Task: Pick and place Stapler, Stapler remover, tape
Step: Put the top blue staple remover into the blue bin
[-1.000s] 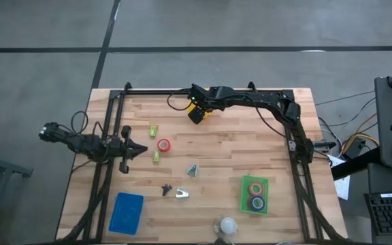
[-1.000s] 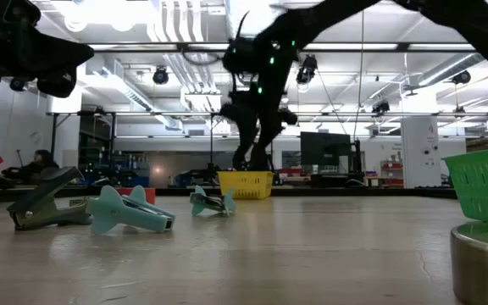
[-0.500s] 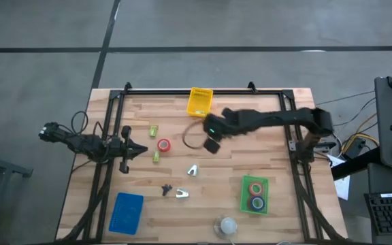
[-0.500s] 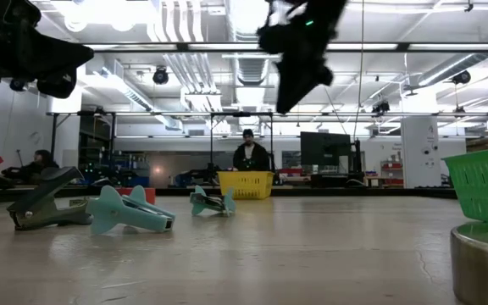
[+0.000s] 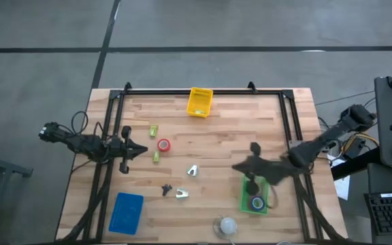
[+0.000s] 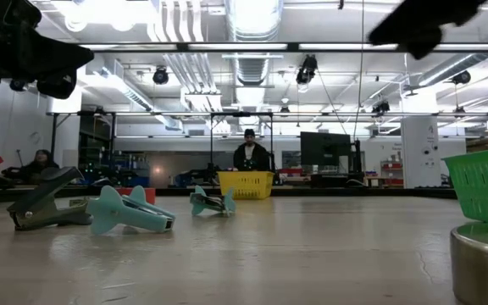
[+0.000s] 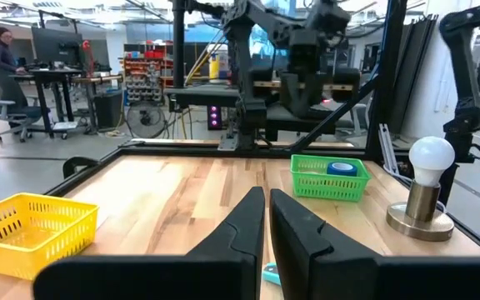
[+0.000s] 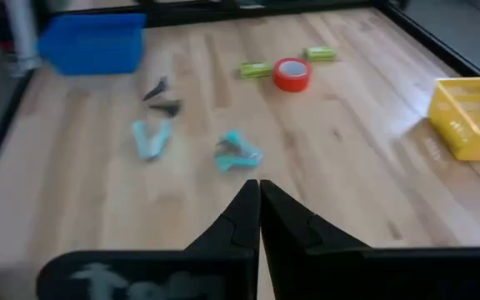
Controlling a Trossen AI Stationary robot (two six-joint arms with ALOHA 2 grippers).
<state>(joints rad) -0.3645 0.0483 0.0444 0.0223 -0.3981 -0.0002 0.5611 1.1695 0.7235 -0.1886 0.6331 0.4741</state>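
Note:
A red tape roll [image 5: 163, 144] lies left of the table's middle between two small yellow-green staplers [image 5: 153, 129] [image 5: 156, 157]. Two teal staple removers [image 5: 192, 170] [image 5: 182, 194] and a dark one [image 5: 166, 190] lie nearer the front. The green tray [image 5: 245, 197] holds a blue tape roll [image 5: 256, 203]. My right gripper [image 5: 237, 167] hangs shut and empty above the table at the green tray's far left corner, pointing toward the removers [image 8: 237, 152]. My left gripper [image 5: 141, 151] waits shut at the left, level above the table.
A yellow basket [image 5: 199, 102] stands at the far edge and a blue tray [image 5: 128, 211] at the near left. A white light bulb on a metal base [image 5: 226, 226] stands at the near edge beside the green tray. A person [image 6: 249, 152] stands beyond the table.
My right gripper has swung fast from over the yellow basket at the far edge toward the table's near right. It now hangs by the green tray, tipped less steeply. Its fingers, apart over the basket, have shut. The basket stays where it was.

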